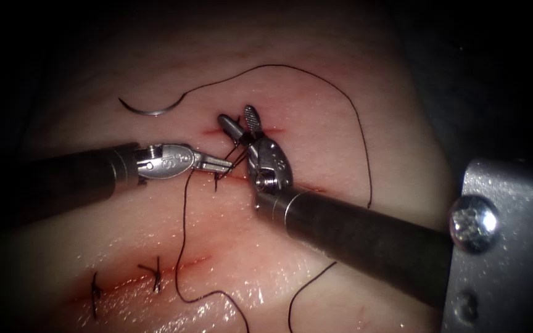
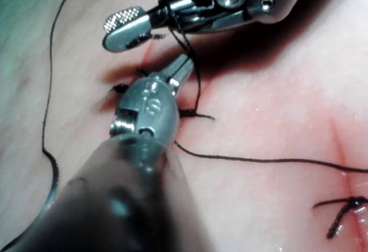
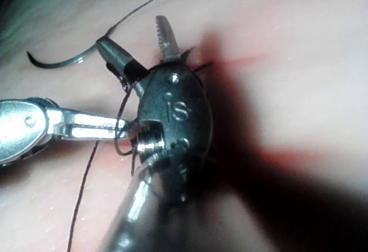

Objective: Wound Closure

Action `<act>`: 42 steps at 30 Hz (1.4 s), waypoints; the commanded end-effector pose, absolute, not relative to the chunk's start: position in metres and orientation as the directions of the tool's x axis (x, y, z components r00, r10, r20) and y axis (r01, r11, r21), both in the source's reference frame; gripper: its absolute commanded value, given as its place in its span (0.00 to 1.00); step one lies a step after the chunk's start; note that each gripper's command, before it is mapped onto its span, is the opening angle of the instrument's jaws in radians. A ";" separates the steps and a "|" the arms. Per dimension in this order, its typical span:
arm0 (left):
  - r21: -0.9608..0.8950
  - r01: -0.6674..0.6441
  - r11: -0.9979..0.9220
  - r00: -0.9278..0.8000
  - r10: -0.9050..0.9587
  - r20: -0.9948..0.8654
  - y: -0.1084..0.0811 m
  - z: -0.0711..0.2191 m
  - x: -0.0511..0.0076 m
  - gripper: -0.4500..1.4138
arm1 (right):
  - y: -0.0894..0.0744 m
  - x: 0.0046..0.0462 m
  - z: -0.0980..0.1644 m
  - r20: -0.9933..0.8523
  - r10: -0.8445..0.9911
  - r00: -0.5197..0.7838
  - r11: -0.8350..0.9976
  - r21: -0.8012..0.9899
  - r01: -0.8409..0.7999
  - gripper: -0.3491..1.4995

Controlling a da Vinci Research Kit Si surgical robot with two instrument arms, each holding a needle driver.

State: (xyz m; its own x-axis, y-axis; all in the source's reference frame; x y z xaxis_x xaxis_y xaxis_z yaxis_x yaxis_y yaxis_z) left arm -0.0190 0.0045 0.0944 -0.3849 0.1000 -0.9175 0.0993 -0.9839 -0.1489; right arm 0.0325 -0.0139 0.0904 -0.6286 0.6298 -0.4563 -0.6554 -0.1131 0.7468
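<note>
The curved needle (image 1: 149, 111) lies free on the tissue (image 1: 316, 123), up and to the left of the tools, held by neither and not in the tissue; it is also in the right wrist view (image 3: 63, 63). Its black thread (image 1: 359, 123) arcs over to the right and comes back down. My left tool (image 1: 224, 164) (image 3: 122, 129) (image 2: 183, 65) is shut on the thread at the cut (image 1: 297, 185). Just beyond it my right tool (image 1: 237, 115) (image 3: 132, 33) (image 2: 115, 30) stands open, holding nothing, with thread strands crossing the base of its jaws.
Two tied stitches (image 1: 155, 274) (image 1: 95, 288) sit on a red line at the lower left, with red fluid along it. A metal bracket with a screw (image 1: 475, 222) stands at the right edge. Loose thread (image 1: 183, 246) trails toward the front.
</note>
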 end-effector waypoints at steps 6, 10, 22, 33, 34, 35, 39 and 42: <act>-0.148 0.110 -0.983 -0.382 0.096 -0.919 0.005 0.095 -0.0194 0.00 | -0.017 0.0327 0.092 -0.265 0.671 -0.693 -0.240 0.806 -0.541 0.79; -0.147 0.114 -0.982 -0.380 0.094 -0.920 0.005 0.095 -0.0190 0.00 | -0.019 0.0327 0.093 -0.263 0.689 -0.675 -0.258 0.782 -0.568 0.77; -0.152 0.127 -0.980 -0.382 0.094 -0.919 0.004 0.095 -0.0187 0.00 | -0.018 0.0332 0.095 -0.316 0.659 -0.683 -0.271 0.746 -0.608 0.73; -0.157 0.127 -0.979 -0.386 0.097 -0.917 0.004 0.095 -0.0185 0.00 | -0.016 0.0331 0.098 -0.346 0.669 -0.658 -0.263 0.718 -0.644 0.63; -0.158 0.129 -0.979 -0.388 0.096 -0.917 0.004 0.095 -0.0185 0.00 | -0.016 0.0331 0.098 -0.341 0.676 -0.653 -0.265 0.714 -0.647 0.54; -0.158 0.130 -0.979 -0.387 0.096 -0.917 0.004 0.095 -0.0185 0.00 | -0.016 0.0332 0.098 -0.338 0.681 -0.649 -0.268 0.711 -0.651 0.44; -0.158 0.131 -0.979 -0.387 0.096 -0.917 0.004 0.095 -0.0184 0.00 | -0.017 0.0333 0.097 -0.330 0.686 -0.649 -0.272 0.710 -0.649 0.00; -0.157 0.131 -0.979 -0.388 0.095 -0.917 0.004 0.095 -0.0182 0.00 | -0.017 0.0334 0.097 -0.320 0.684 -0.655 -0.279 0.716 -0.640 0.00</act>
